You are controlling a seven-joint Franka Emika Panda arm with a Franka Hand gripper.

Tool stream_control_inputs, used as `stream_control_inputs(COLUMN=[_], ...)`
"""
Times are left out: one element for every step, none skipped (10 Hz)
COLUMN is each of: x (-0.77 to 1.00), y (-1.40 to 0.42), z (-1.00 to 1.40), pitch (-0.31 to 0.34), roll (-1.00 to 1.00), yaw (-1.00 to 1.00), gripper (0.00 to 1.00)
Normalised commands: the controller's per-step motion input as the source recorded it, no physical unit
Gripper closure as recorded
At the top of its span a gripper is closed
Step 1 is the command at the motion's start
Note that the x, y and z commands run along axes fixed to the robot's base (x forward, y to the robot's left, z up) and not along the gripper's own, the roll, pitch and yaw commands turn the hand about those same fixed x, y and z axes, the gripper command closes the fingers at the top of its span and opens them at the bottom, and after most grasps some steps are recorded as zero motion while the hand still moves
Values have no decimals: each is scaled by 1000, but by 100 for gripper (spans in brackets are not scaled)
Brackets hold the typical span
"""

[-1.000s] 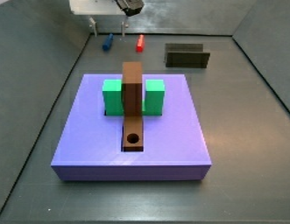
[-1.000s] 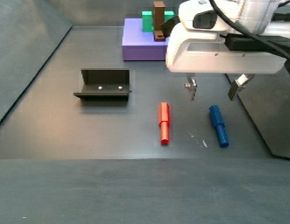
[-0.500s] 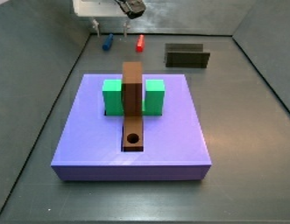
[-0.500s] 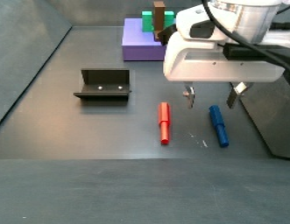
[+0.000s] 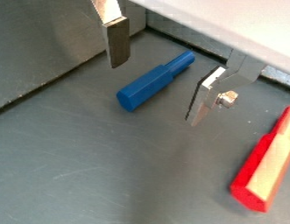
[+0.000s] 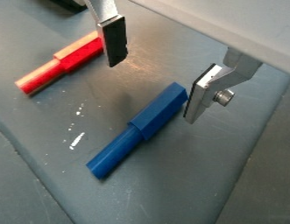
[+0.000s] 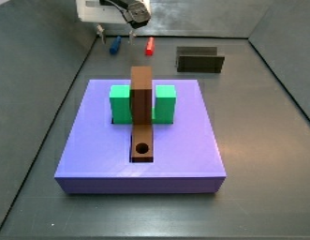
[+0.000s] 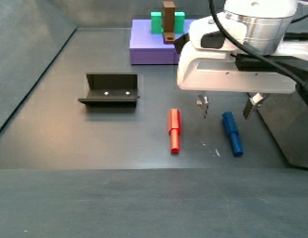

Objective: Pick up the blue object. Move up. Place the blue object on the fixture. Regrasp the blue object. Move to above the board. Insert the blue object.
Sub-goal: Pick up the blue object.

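Note:
The blue object (image 5: 155, 81) (image 6: 138, 130) (image 8: 232, 134) lies flat on the grey floor. My gripper (image 5: 157, 80) (image 6: 159, 83) (image 8: 228, 104) hangs open just above it, one finger on each side, not touching it. In a side view the peg (image 7: 113, 43) shows as a small blue stub under the gripper body (image 7: 113, 13). The fixture (image 8: 109, 90) (image 7: 199, 60) stands apart on the floor. The board (image 7: 142, 137) (image 8: 150, 45) carries a green block (image 7: 124, 104) and a brown bar with a hole (image 7: 142, 105).
A red peg (image 8: 175, 130) (image 5: 262, 168) (image 6: 60, 62) (image 7: 148, 45) lies on the floor parallel to the blue one, between it and the fixture. Grey walls (image 8: 32, 74) enclose the floor on all sides.
My gripper has come down closer to the floor over the blue peg and shifted slightly along it. The pegs, fixture and board have not moved.

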Motion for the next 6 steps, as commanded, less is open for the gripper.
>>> stream_control_inputs(x=[-63,0,54,174,214,217], y=[11,77,154,123,106,54], z=[-451,-466,-600,-746,-786,-763], pitch=[-204,-187,-167,-140,-134,-147], roll=[-309,-316,-247,-173,-157,-163], yaw=[-214,-91,0,91,134,117], gripper=[0,0,0,0,0,0])
